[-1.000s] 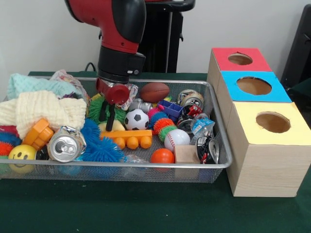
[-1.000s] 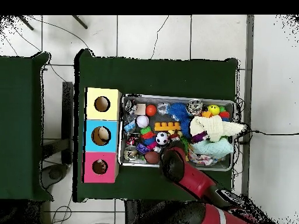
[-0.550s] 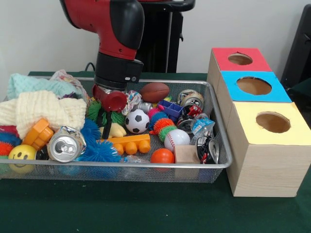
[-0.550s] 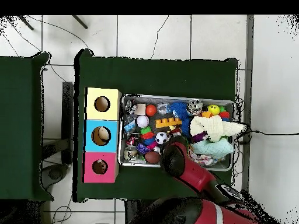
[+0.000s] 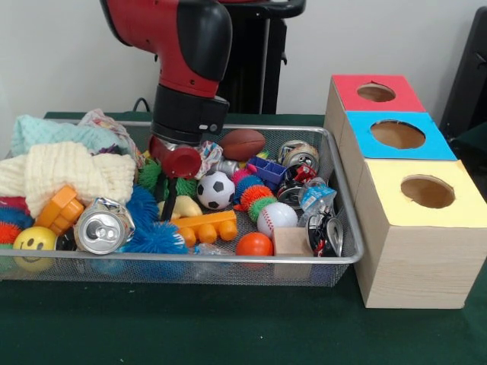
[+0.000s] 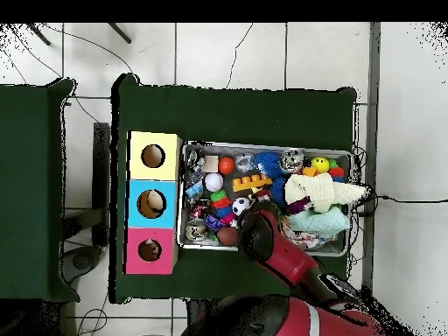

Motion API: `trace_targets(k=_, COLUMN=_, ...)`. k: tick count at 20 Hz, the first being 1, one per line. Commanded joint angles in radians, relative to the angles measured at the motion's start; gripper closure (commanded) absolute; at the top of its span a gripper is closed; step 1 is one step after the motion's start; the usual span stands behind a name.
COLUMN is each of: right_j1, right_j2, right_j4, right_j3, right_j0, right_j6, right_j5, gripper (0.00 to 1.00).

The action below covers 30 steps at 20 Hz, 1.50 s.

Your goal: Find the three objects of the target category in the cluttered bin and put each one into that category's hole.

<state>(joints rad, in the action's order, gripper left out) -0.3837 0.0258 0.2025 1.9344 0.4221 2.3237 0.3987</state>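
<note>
My gripper [image 5: 169, 201] reaches down into the wire mesh bin [image 5: 346, 258], just left of a soccer ball [image 5: 215, 189] and above a long orange block [image 5: 205, 225]. It stands among green and blue spiky balls [image 5: 148, 222]. I cannot see how its jaws stand. A baseball [image 5: 276, 218], an orange ball [image 5: 254, 244] and a brown football [image 5: 242, 144] also lie in the bin. In the overhead view the red arm [image 6: 262, 241] hides the gripper. Beside the bin stand boxes with a red top [image 5: 377, 93], a blue top [image 5: 398, 134] and a yellow top [image 5: 426, 192], each with a round hole.
Knit cloths [image 5: 65, 171] fill the bin's left end, next to a silver can [image 5: 103, 225] and a yellow smiley ball [image 5: 34, 239]. Crushed cans [image 5: 298, 156], a blue block [image 5: 266, 171] and a wooden cube [image 5: 291, 241] crowd the right end. A pale object shows inside the blue hole [image 6: 153, 203].
The gripper has shifted slightly within the clutter left of the soccer ball. The orange block has slid nearer the bin's front rim and tilted.
</note>
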Motion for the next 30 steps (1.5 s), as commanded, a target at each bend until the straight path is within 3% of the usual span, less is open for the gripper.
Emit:
trace_targets(k=1, right_j1=0.053, right_j2=-0.062, right_j4=0.091, right_j3=-0.05, right_j0=-0.014, right_j6=0.168, right_j5=-0.114, gripper=0.0)
trace_targets(k=17, right_j1=0.027, right_j2=-0.1, right_j4=0.176, right_j3=0.013, right_j0=-0.014, right_j6=0.244, right_j5=-0.101, gripper=0.0)
trace_targets(k=30, right_j1=0.03, right_j2=-0.128, right_j4=0.163, right_j3=0.023, right_j0=0.003, right_j6=0.248, right_j5=-0.078, gripper=0.0)
